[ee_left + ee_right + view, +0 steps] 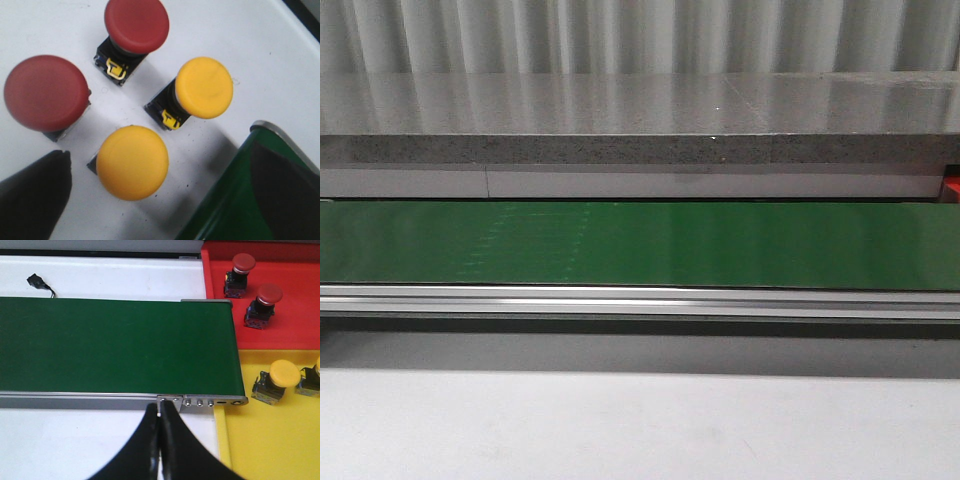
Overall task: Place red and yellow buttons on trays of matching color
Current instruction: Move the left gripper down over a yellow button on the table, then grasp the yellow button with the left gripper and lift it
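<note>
Green belt [640, 245] under corrugated wall [640, 35], left pincer [150, 200] released, right pincer [159, 440] clenched empty

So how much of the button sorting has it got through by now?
Partly done. Two red buttons sit on the red tray, and two yellow ones on the yellow tray. Nothing is in hand: the right tool is shut and empty. Four more, two red and two yellow, wait below the left tool.
</note>
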`<state>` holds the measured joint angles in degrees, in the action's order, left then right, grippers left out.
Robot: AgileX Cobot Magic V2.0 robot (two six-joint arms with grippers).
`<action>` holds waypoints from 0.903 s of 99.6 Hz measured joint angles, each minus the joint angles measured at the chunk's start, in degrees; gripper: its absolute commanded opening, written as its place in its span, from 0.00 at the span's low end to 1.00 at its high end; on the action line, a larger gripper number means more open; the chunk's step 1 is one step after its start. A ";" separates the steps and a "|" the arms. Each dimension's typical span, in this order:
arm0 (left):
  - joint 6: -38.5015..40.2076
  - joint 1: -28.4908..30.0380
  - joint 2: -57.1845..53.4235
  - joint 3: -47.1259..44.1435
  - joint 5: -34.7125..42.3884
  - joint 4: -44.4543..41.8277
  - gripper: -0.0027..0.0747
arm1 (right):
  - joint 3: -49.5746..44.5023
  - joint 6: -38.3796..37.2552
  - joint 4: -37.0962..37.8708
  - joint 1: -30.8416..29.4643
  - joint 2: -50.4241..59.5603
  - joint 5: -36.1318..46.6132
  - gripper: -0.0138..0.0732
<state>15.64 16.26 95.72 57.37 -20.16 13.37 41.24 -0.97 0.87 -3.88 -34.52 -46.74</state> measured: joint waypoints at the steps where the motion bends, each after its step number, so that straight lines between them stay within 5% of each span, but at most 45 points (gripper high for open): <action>1: 0.00 0.00 0.01 0.00 0.17 0.28 0.92 | 0.00 0.00 0.00 0.00 0.00 0.00 0.02; 75: 0.00 2.64 4.92 0.19 1.05 2.30 0.91 | 0.00 0.00 0.00 0.00 0.00 0.00 0.02; 90: 0.00 3.01 4.92 0.19 1.57 2.40 0.84 | 0.00 0.00 0.00 0.00 0.00 0.00 0.02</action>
<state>15.64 19.27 100.64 57.57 -18.58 15.77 41.24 -0.97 0.87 -3.88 -34.52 -46.74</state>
